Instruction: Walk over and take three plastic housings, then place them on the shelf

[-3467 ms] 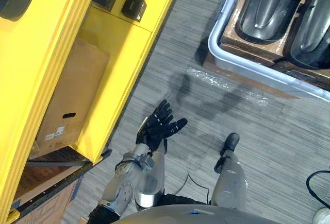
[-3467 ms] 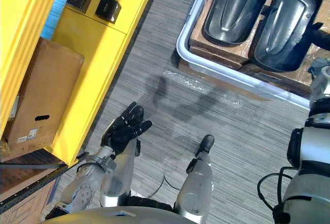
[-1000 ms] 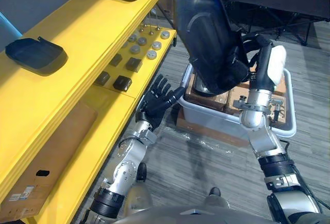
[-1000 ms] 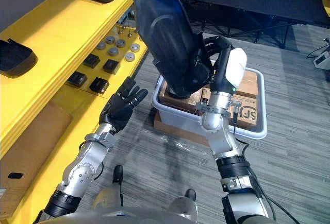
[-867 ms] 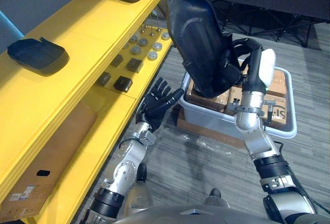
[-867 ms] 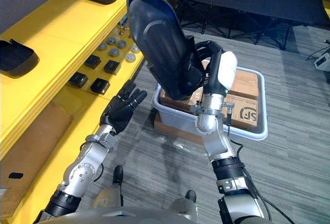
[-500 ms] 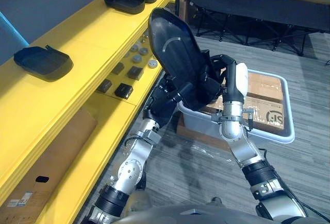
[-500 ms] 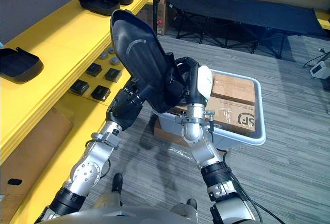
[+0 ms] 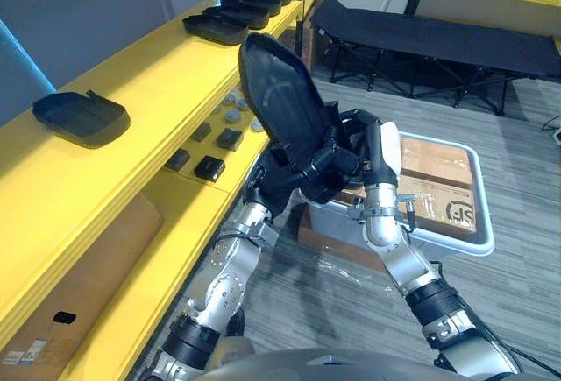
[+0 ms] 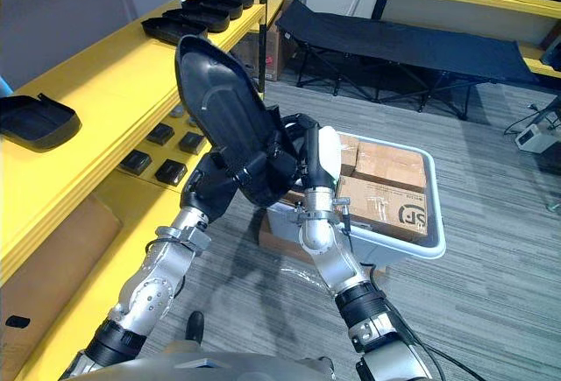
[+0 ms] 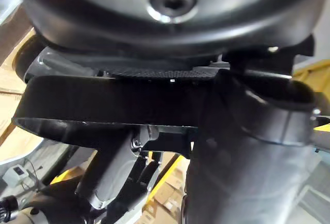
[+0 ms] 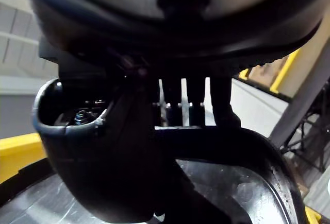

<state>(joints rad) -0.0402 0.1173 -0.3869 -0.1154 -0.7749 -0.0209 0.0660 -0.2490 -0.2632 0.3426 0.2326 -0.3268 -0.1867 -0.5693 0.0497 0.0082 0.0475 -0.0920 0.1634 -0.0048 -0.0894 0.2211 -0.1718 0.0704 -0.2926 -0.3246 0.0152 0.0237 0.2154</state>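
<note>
Black plastic housing raised and tilted, my right hand curled round its lower end; left hand beneath, grip unclear. Yellow shelf beside left hand holds other housings; this one not yet placed.

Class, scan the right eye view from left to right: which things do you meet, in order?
Lone black housing on the yellow shelf → small black blocks → held plastic housing → white bin.
</note>
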